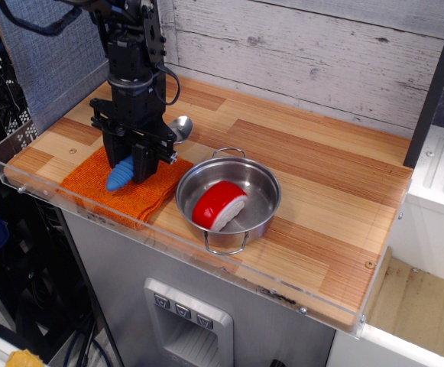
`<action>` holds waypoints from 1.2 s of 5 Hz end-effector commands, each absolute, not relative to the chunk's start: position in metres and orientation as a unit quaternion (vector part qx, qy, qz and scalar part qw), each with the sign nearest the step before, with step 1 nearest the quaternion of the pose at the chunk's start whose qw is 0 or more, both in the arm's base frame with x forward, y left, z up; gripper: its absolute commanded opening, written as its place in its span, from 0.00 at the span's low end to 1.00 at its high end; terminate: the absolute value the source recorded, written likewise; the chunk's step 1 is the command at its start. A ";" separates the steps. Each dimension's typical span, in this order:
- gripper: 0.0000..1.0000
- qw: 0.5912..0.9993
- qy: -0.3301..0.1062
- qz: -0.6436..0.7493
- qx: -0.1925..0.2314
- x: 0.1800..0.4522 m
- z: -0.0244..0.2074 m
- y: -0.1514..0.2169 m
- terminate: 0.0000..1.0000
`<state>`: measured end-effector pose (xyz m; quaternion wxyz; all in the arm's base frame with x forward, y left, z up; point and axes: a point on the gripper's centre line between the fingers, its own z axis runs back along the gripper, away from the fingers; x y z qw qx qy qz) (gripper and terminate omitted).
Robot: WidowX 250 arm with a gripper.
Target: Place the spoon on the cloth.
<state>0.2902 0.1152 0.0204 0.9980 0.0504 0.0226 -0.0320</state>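
The orange woven cloth (111, 187) lies at the front left of the wooden table. My gripper (134, 162) is low over the cloth and shut on the spoon (121, 175). The spoon's ribbed blue handle sticks out below the fingers toward the front left, its tip right at the cloth. Its shiny silver bowl (180, 125) pokes out behind the gripper to the right. Whether the handle touches the cloth I cannot tell.
A steel pot (258, 216) with two handles stands right of the cloth and holds a red-and-white object (218, 204). A clear acrylic rim (92, 218) runs along the table's front and left edges. A wood-plank wall (298, 53) stands behind.
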 end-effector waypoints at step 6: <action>0.00 0.996 0.047 -0.032 0.068 0.271 0.028 0.131 0.00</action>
